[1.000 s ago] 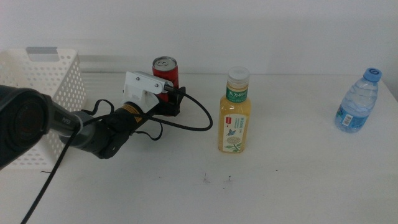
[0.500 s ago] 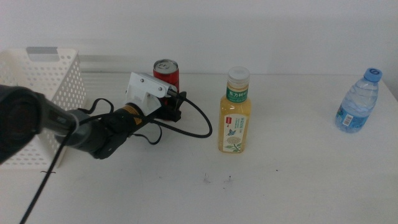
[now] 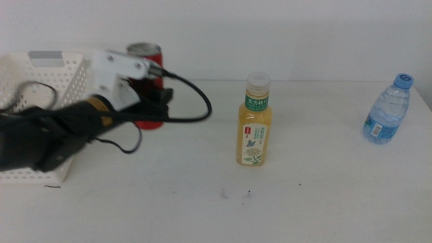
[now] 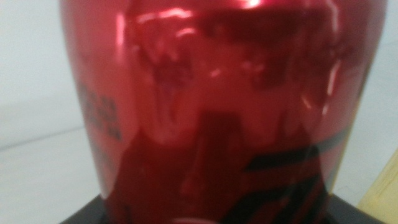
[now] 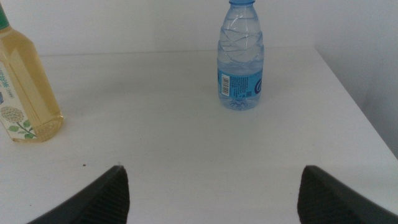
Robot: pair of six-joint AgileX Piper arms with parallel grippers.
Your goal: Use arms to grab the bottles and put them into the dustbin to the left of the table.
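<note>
Three drink containers are in view: one red soda can point(image 3: 146, 74), one yellow tea bottle point(image 3: 254, 123) and one clear water bottle point(image 3: 387, 109). From the tea bottle, the can sits toward ten o'clock and the water bottle toward three o'clock. One white basket point(image 3: 50, 88) stands at nine o'clock on the one worktop point(image 3: 304, 196). Two end effectors show: the left end effector point(image 3: 158, 101) and the right end effector point(image 5: 211, 186). On the worktop there seem to be three tiny dark specks point(image 3: 223, 195), though they are too small to count surely.
</note>
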